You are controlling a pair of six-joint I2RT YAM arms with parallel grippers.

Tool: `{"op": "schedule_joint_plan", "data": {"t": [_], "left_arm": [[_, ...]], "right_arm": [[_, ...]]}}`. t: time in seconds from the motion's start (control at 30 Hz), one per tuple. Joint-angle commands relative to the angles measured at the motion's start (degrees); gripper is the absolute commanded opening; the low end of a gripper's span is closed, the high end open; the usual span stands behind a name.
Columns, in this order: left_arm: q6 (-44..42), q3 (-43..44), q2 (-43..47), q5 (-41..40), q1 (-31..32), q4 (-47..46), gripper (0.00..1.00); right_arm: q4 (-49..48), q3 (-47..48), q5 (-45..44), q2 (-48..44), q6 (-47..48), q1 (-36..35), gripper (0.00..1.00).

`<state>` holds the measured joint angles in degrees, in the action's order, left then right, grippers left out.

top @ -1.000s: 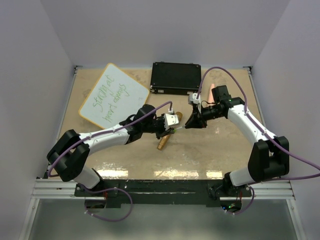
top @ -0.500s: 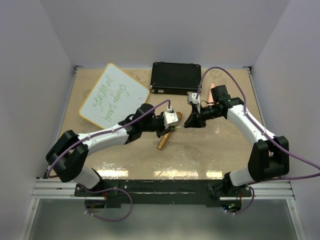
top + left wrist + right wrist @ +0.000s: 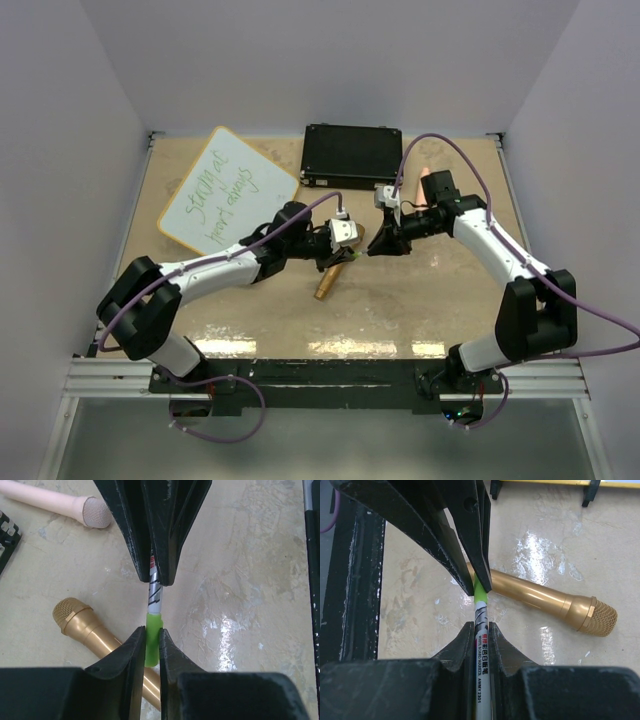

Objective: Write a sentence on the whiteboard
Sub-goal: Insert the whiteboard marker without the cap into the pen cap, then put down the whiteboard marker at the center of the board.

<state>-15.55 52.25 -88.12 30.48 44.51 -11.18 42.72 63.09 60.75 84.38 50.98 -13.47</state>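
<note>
1. Whiteboard lies flat at 10 o'clock on the desk, tilted, and neither arm touches it. The sentence is on it in green, in two lines. The writing looks finished.
2. Change over the last second: the left arm has risen slightly, staying close to the right arm at mid-desk. The right arm has barely moved.
3. Reading of that: the marker is being capped, a tidy-up step after the writing. The wrist views show the green cap butted onto the barrel. I cannot tell whether it is fully seated.
4. Left pincer: nearly closed, its jaws clamped on the cap.
5. Right pincer: nearly closed on the printed barrel and facing the left one tip to tip, well apart from the desk.
6. Around them: a gold mic lies on the desk just below the pincers, toward 7 o'clock. A pink mic lies farther off, and a black case sits at 12 o'clock.
</note>
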Motion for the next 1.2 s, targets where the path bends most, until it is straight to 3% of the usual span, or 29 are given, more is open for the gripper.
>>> {"op": "schedule_joint_plan", "data": {"t": [0.0, 0.17, 0.37, 0.6, 0.83, 0.87, 0.9, 0.97, 1.0, 1.17], "left_arm": [[5.0, 2.2, 0.3, 3.0, 0.2, -16.1, 0.00], [10.9, -0.9, 0.3, 4.6, 0.2, -29.6, 0.00], [11.9, 1.7, -1.2, 5.1, 1.5, -32.8, 0.00], [10.7, 8.9, -3.6, 5.3, 2.9, -30.7, 0.00], [4.0, 6.0, 2.8, 0.7, 1.9, -19.2, 0.00], [3.6, 4.1, 5.3, -0.6, 1.4, -16.6, 0.04], [3.5, 2.8, 6.7, -1.2, 0.1, -15.4, 0.17], [3.9, -0.9, 11.2, -2.5, -1.4, -11.6, 0.30], [3.8, -2.3, 12.7, -2.7, -3.2, -10.4, 0.44], [1.3, -7.9, 18.7, -1.0, -6.3, -0.8, 0.61]], "right_arm": [[1.4, -0.4, 1.7, 1.3, -0.4, -0.8, 0.00], [2.1, -0.1, 2.9, 3.1, 0.1, -0.7, 0.00], [3.2, 0.0, 3.6, 4.3, 0.9, -1.1, 0.00], [1.4, -0.2, 2.3, 4.7, -1.2, -1.4, 0.00], [-1.7, -1.2, 0.3, 2.6, -4.0, -0.9, 0.00], [-1.4, -1.2, 0.3, 2.5, -3.8, -0.9, 0.00], [-1.1, -1.1, 0.4, 2.5, -3.3, -0.8, 0.00], [-0.6, -1.0, 0.6, 2.2, -2.8, -0.7, 0.00], [-0.4, -1.0, 0.6, 2.1, -2.5, -0.7, 0.00], [1.5, -0.7, 1.6, 1.8, -0.5, -0.5, 0.00]]}}
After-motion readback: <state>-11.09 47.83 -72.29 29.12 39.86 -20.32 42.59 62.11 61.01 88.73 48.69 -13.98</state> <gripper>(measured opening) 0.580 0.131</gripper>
